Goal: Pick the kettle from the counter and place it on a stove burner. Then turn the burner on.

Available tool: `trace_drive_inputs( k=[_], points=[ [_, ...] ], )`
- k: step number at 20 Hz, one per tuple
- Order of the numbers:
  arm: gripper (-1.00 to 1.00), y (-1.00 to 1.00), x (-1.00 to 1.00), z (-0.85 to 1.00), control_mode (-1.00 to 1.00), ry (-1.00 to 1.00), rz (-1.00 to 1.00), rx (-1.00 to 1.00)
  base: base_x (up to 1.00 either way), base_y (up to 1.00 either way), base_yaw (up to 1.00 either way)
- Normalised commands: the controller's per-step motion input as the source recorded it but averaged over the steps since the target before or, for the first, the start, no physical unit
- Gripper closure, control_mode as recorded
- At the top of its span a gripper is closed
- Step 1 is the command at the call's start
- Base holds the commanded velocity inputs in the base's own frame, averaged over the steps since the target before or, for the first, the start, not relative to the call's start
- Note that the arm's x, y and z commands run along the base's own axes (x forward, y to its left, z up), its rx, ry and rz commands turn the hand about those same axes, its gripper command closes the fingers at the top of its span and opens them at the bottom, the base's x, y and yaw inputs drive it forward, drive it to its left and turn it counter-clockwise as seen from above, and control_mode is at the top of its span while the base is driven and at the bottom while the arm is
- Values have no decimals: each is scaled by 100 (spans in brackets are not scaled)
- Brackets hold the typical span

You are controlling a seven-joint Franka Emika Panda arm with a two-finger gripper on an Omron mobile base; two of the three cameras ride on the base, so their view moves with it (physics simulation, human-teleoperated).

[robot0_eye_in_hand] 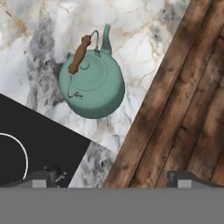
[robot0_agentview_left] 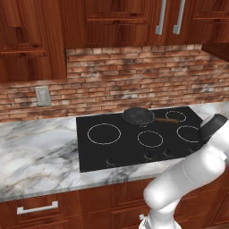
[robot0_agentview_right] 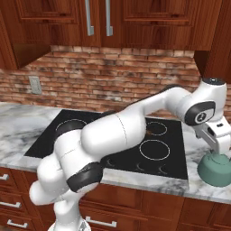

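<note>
Looking down from the hand, I have the two-finger gripper (robot0_eye_in_hand: 114, 177) spread wide and holding nothing, its dark tips standing over the black cooktop and the wooden floor. Just past them sits the small squat teal-green kettle (robot0_eye_in_hand: 92, 83), upright on the white and grey veined marble counter (robot0_eye_in_hand: 144, 52), right beside the corner of the black glass cooktop (robot0_eye_in_hand: 30, 140) and near the counter's front edge. Its brown-gripped wire handle (robot0_eye_in_hand: 79, 54) arches over the lid and the spout points away from the cooktop.

From the right base view, the hand hangs just above the kettle (robot0_agentview_right: 216, 168) at the far right of the slab. Farther off are the white burner rings, the largest of them (robot0_agentview_left: 104, 133) at the left of the glass, and a dark round frying pan (robot0_agentview_left: 139, 116) at the back.

My worry: the jaws aren't centred over the handle, so descending as aimed could miss it, nudge the body and push the kettle towards the edge.
</note>
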Motion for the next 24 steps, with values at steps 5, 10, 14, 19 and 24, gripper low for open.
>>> trace_drive_inputs(
  k=[5,10,14,19,24],
  points=[
    [-100,0,21,-44,-100,0,0,-11,0,0,0],
    [-100,-13,19,-16,-100,0,0,-1,0,0,0],
    [-100,-22,17,-10,-100,0,0,0,0,0,0],
    [-100,-25,16,-10,-100,0,0,0,0,0,0],
    [-100,-20,23,-9,-100,0,0,0,0,0,0]
  ],
)
